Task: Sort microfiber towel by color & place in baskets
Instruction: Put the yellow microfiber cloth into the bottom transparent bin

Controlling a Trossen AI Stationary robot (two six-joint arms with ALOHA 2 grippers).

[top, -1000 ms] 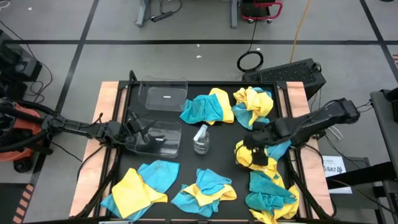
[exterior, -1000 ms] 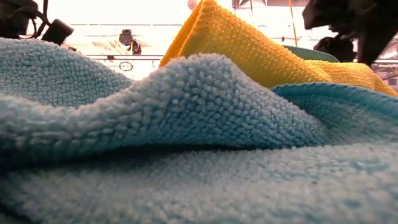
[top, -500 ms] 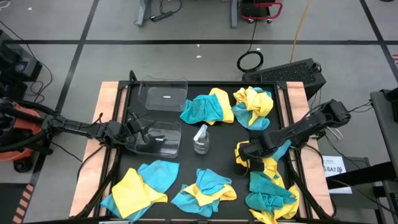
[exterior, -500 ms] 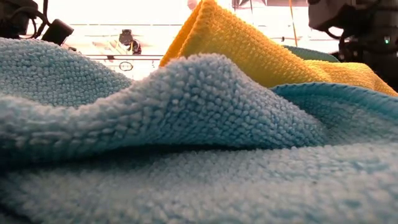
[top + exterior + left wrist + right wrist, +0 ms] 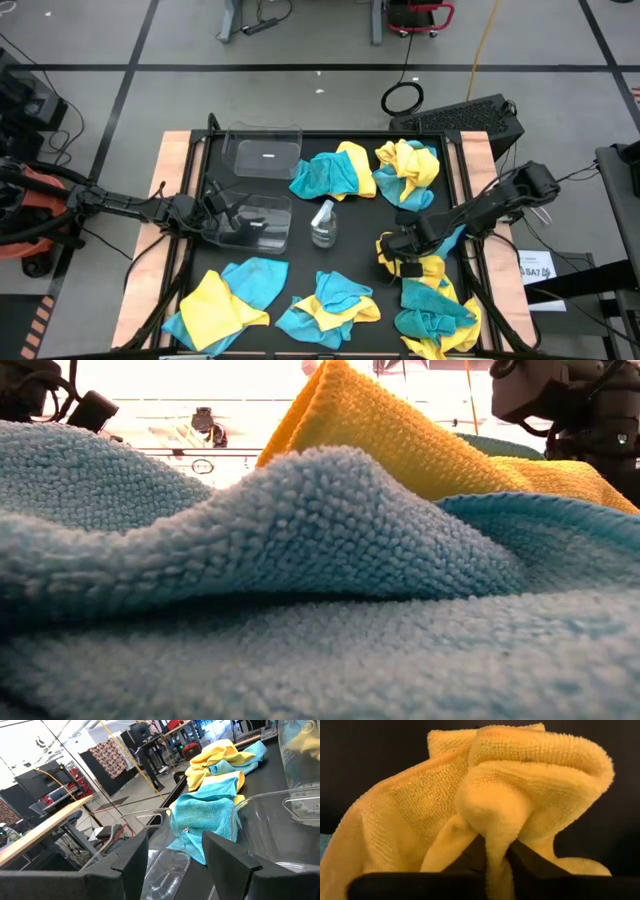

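Yellow and teal microfiber towels lie in several mixed heaps on the black table. Two clear baskets stand at the far left. My right gripper is down on a yellow towel at the right and is shut on it. My left gripper is open at the nearer basket's left rim, both fingers reaching over the rim. I cannot tell whether the fingers touch it. My right gripper pinches a raised fold of the yellow towel between its two fingers. The fingers come from above, slanting from the table's right. The rest of the towel lies bunched on the table.
A small clear spray bottle stands mid-table, right of the nearer basket. More towel heaps lie along the near edge and at the far right. In the low view a teal towel and a yellow towel fill the foreground.
My right gripper has gone down and toward the table's near edge onto the yellow towel, and its arm now lies lower. The towel has stayed on the table.
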